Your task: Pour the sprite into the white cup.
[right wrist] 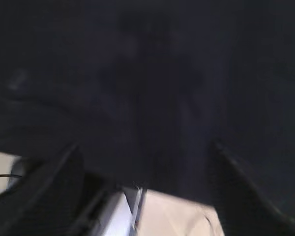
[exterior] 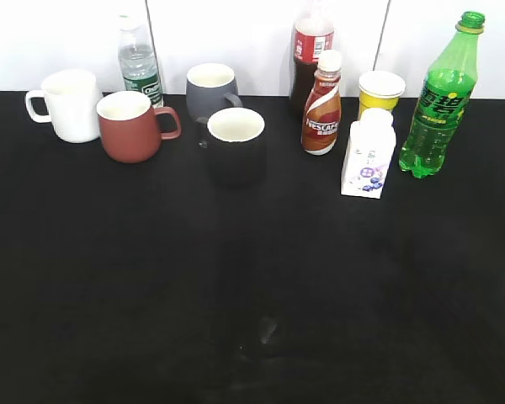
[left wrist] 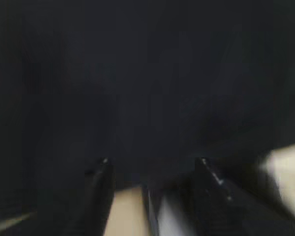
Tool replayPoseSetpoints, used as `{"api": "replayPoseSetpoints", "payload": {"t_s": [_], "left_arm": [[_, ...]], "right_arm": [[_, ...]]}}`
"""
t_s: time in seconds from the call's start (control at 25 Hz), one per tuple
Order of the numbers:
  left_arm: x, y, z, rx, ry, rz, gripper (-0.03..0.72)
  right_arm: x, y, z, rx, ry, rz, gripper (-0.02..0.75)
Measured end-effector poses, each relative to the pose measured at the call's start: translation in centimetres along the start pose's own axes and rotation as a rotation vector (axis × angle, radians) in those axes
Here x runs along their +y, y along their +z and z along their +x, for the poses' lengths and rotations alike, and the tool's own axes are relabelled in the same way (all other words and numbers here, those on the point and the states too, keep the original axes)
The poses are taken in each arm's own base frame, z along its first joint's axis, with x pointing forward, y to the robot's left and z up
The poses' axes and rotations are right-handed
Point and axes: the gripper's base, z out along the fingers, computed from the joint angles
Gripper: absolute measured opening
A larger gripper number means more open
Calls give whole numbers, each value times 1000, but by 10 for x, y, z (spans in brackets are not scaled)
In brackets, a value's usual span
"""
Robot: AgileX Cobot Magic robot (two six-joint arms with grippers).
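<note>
The sprite (exterior: 438,99), a tall green bottle with a green cap, stands upright at the back right of the black table. The white cup (exterior: 67,104), a white mug with its handle to the left, stands at the back left. Neither gripper shows in the exterior view. In the left wrist view my left gripper (left wrist: 151,164) is open and empty over dark cloth. In the right wrist view my right gripper (right wrist: 145,152) is open and empty over dark cloth. Both wrist views are blurred and show none of the task's objects.
Along the back stand a brown-red mug (exterior: 131,126), a small water bottle (exterior: 139,61), a grey mug (exterior: 212,91), a black mug (exterior: 235,145), a cola bottle (exterior: 310,52), a Nescafe bottle (exterior: 322,106), a yellow paper cup (exterior: 380,93) and a white carton (exterior: 369,156).
</note>
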Motion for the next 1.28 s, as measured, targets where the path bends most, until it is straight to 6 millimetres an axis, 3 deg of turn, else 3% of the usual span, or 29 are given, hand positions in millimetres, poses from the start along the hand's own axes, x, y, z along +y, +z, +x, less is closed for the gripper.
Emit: {"api": "replayPoseSetpoints", "payload": {"t_s": [0.04, 0.12, 0.24, 0.32, 0.92, 1.12, 1.28], "left_arm": [[2, -20, 18, -101, 13, -4, 461], [5, -33, 59, -216, 18, 3, 475], [10, -24, 108, -340, 25, -10, 478], [11, -11, 117, -361, 26, -11, 478], [11, -4, 112, -420, 16, -21, 474], [9, -11, 122, -501, -146, -220, 384], [8, -11, 122, -503, -159, -237, 279]], "right_arm": [[-3, -11, 26, -50, 8, -6, 577], [-9, -17, 74, -121, 9, -8, 577], [-20, -22, 124, -279, -10, 36, 577], [-25, -18, 141, -330, -18, 67, 577], [-26, -13, 140, -399, -40, 77, 575], [-27, -22, 152, -486, 165, 276, 575], [-24, -26, 161, -551, 181, 286, 575]]}}
